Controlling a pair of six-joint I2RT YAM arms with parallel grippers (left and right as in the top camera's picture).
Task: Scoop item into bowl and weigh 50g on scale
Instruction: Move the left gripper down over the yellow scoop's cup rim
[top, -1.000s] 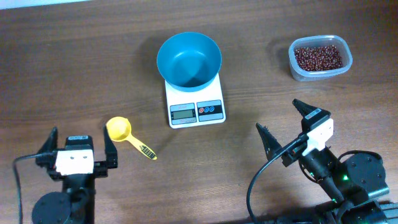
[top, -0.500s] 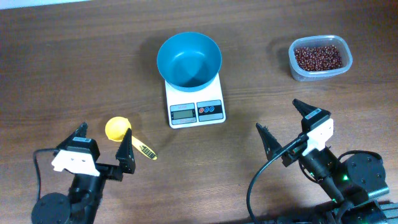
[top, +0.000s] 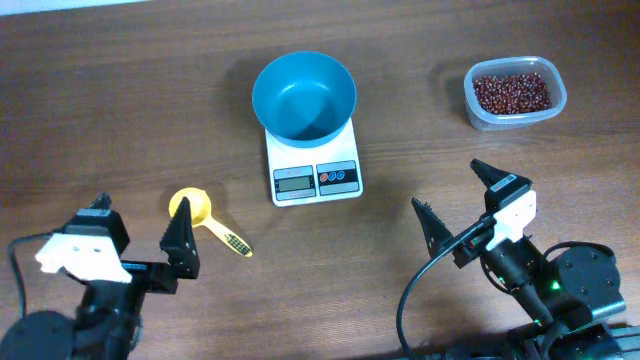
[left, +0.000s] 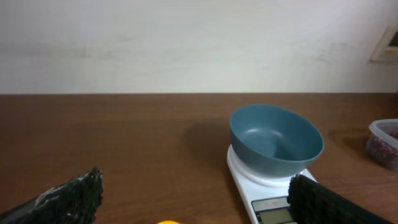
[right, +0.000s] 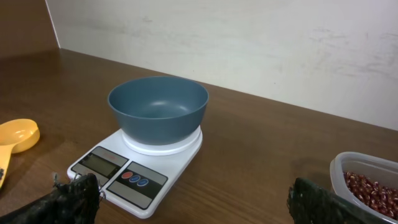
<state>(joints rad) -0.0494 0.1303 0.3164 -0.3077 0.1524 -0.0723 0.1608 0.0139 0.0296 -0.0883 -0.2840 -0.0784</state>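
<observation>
The left gripper (top: 143, 212) — wide open, holding nothing, like the right gripper (top: 446, 183) — has the yellow scoop (top: 190, 208) on the table well below its fingers, handle running toward lower right, while the beans (top: 511, 92) sit well apart in the upper-right tub (top: 470, 100) — the bowl (top: 304, 95) empty on the scale (top: 315, 178).

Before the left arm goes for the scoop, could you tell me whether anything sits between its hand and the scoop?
Nothing visible does. The open left hand is high above the scoop's level, one finger at the cup's edge in the overhead view; the scale sits off to the side.
</observation>
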